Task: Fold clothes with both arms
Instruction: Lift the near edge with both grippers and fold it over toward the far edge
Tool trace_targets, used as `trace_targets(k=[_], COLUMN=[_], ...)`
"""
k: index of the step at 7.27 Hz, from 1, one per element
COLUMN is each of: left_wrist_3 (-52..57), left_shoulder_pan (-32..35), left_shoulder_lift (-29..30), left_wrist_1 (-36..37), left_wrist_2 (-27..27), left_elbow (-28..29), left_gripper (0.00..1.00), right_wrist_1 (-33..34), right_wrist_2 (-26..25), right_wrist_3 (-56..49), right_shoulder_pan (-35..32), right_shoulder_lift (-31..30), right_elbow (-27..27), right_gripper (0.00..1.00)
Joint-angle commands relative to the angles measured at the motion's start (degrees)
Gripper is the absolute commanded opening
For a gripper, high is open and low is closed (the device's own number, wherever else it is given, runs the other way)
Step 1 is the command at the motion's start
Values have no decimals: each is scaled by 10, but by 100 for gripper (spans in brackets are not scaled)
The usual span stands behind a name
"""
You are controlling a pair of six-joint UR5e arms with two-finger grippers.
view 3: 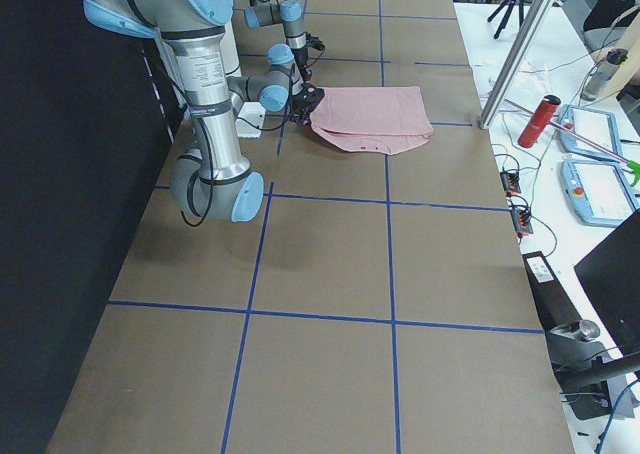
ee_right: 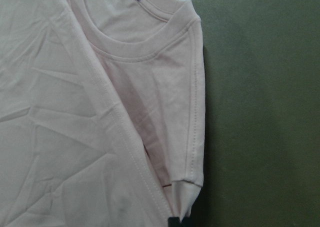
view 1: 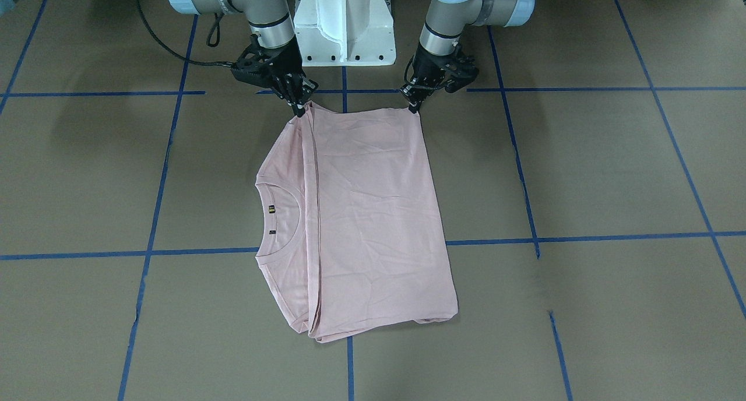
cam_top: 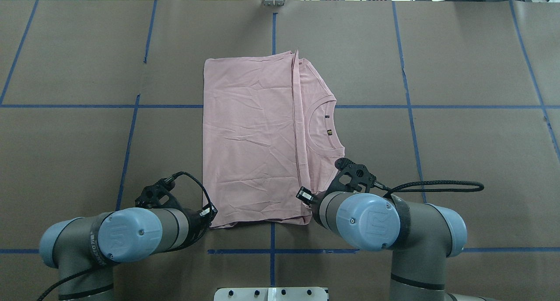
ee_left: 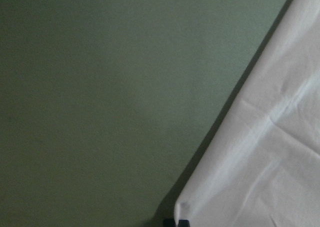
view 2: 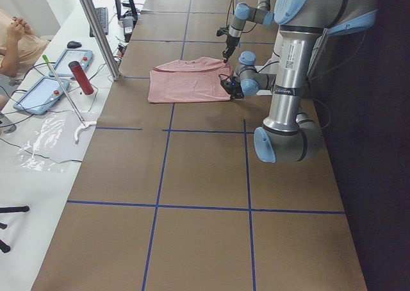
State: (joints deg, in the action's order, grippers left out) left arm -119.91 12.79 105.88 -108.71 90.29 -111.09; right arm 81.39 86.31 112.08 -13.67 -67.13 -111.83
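The pale pink T-shirt (view 1: pixel 373 214) lies folded flat on the brown table, plain side up, so the print is hidden. Its ribbed collar (view 1: pixel 285 214) faces the robot's right side. In the overhead view the T-shirt (cam_top: pixel 249 139) spans the middle of the table. My left gripper (view 1: pixel 416 108) is pinched shut on the shirt's near corner on my left. My right gripper (view 1: pixel 299 111) is pinched shut on the near corner by the sleeve. The left wrist view shows the shirt's corner (ee_left: pixel 270 157). The right wrist view shows the sleeve hem and collar (ee_right: pixel 150 42).
The white pedestal base (view 1: pixel 345 22) stands just behind the grippers. Blue tape lines (view 1: pixel 583 238) grid the table. Beyond the far edge stand a metal pole (view 2: pixel 96 31), a red bottle (view 2: pixel 81 77) and tablets.
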Motion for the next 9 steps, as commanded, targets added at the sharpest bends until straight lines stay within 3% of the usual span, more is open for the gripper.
trace_targets(k=[1, 2, 3, 4, 6, 8, 9], left_wrist_3=[1, 1, 2, 19, 130, 178, 197], left_shoulder_pan=[0, 0, 0, 32, 127, 179, 199], left_shoulder_lift=[2, 0, 13, 39, 94, 105, 128], left_wrist_1=[68, 116, 160, 165, 157, 138, 114], left_wrist_2=[4, 5, 5, 3, 6, 6, 5], left_elbow=[-76, -157, -189, -178, -74, -35, 13], left_gripper=[0, 0, 0, 0, 0, 0, 0], right_wrist_1=[7, 92, 159, 165, 161, 58, 26], right_wrist_2=[-2, 0, 1, 2, 26, 93, 107], right_wrist_3=[4, 22, 27, 21, -45, -74, -76], right_shoulder_pan=[-4, 0, 0, -33, -122, -192, -212], right_shoulder_lift=[-5, -11, -4, 3, 110, 128, 154], right_elbow=[-30, -99, -159, -158, -21, 76, 132], right_gripper=[0, 0, 0, 0, 0, 0, 0])
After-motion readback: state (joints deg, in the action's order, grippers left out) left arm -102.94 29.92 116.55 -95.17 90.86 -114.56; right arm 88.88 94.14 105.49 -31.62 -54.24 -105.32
